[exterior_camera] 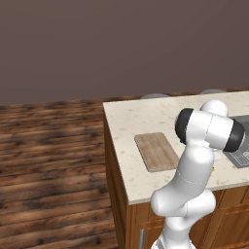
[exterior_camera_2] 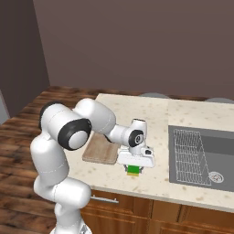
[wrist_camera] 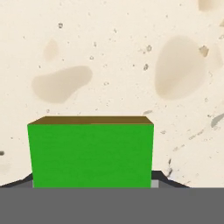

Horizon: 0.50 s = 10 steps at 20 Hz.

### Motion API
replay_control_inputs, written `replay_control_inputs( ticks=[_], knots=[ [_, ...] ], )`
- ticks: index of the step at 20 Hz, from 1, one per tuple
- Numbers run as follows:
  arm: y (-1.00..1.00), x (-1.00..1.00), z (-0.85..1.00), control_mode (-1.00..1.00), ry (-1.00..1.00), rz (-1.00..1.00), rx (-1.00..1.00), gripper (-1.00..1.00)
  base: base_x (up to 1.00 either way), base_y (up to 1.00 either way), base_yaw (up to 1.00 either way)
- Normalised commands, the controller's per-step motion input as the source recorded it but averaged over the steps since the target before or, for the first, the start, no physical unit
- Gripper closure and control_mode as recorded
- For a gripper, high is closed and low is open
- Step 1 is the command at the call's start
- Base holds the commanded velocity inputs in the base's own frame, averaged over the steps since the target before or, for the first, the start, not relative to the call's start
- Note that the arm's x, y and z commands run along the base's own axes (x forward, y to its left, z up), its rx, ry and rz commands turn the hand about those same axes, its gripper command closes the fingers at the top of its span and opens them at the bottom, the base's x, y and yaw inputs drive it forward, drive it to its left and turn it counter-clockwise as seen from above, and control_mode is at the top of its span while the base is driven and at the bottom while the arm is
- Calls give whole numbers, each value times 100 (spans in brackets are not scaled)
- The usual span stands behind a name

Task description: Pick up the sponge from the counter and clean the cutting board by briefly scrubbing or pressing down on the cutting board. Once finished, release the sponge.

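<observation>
The sponge (exterior_camera_2: 133, 170) is a small green block with a yellow underside, near the counter's (exterior_camera_2: 155, 114) front edge and just right of the cutting board (exterior_camera_2: 100, 151). My gripper (exterior_camera_2: 133, 167) points straight down over it, shut on the sponge. In the hand view the sponge's green top (wrist_camera: 90, 153) sits between my gripper's (wrist_camera: 94, 181) dark tips, with speckled counter (wrist_camera: 131, 52) behind. Whether the sponge touches the counter I cannot tell. In the left base view the wooden cutting board (exterior_camera: 156, 151) lies flat and bare on the counter (exterior_camera: 131, 121), with my arm to its right.
A grey sink (exterior_camera_2: 201, 155) with a wire rack is set into the counter to the right of the sponge; its corner (exterior_camera: 240, 151) shows behind my arm. Brown cabinets (exterior_camera_2: 151, 210) stand below the counter edge. Dark plank floor (exterior_camera: 48, 170) lies to the left.
</observation>
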Motion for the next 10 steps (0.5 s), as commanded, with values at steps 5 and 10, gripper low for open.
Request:
replay_control_inputs(
  ticks=[5,10],
  knots=[
    [0,0,0,-100,0,0,0,-100,0,0,0],
    [0,0,0,-100,0,0,0,-100,0,0,0]
  ],
)
